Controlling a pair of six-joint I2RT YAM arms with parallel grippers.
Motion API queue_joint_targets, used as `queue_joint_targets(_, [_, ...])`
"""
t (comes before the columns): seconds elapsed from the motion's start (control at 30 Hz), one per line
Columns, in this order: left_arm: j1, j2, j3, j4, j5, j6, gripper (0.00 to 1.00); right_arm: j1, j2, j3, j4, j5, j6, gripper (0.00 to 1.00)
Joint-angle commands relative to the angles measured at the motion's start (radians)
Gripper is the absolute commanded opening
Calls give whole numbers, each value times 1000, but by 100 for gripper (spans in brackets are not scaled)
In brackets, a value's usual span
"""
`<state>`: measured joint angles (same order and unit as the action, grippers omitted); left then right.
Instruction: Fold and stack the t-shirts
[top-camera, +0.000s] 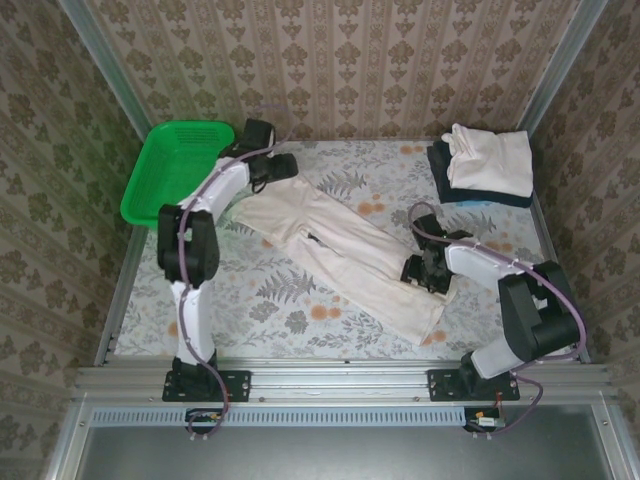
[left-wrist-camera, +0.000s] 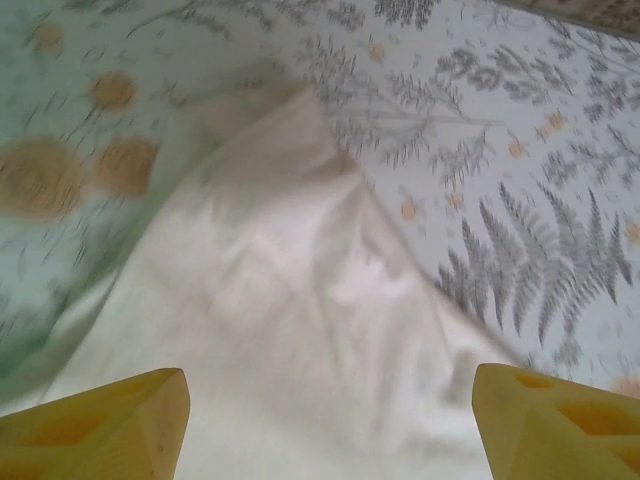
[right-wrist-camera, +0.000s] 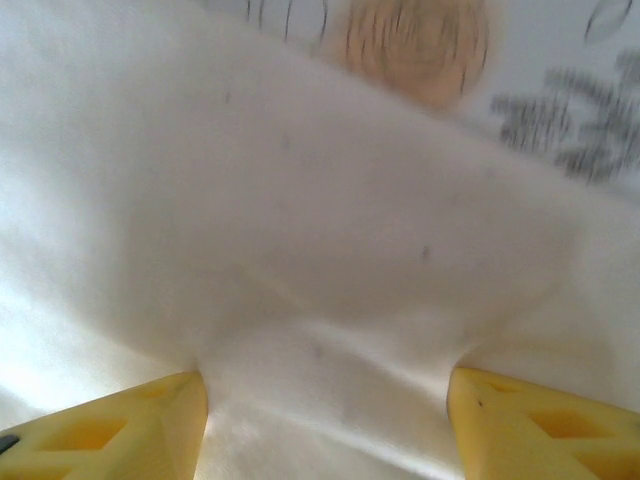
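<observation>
Fold step on spread cream t-shirt (top-camera: 360, 265). Left gripper (left-wrist-camera: 330, 380) and right gripper (right-wrist-camera: 325, 378) agape over opposite ends. Next, likely: pinch edges, fold over.

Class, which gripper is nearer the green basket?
Left. The left gripper is beside the green basket, over the cream t-shirt; the right gripper is across the table, at the shirt's near end.

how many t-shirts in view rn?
3. One cream t-shirt spread diagonally at center; a folded cream one atop a folded navy one in the far right corner. The stack may hide more.
</observation>
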<state>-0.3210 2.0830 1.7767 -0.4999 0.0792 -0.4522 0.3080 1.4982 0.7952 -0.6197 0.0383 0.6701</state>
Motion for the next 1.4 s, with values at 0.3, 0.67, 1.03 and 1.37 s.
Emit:
queue_joint_targets(0.3, [-16, 246, 26, 98, 120, -67, 67, 20, -85, 160, -131, 203, -82, 70])
queue_joint_targets(0.67, [-59, 585, 512, 88, 298, -83, 62, 228, -45, 26, 4, 88, 88, 69])
queue_joint_targets(1.03, [-117, 688, 897, 84, 398, -98, 67, 552, 138, 97, 45, 34, 287, 69])
queue_joint_targets(1.37, [-32, 172, 413, 94, 296, 12, 100, 589, 24, 243, -88, 164, 171, 71])
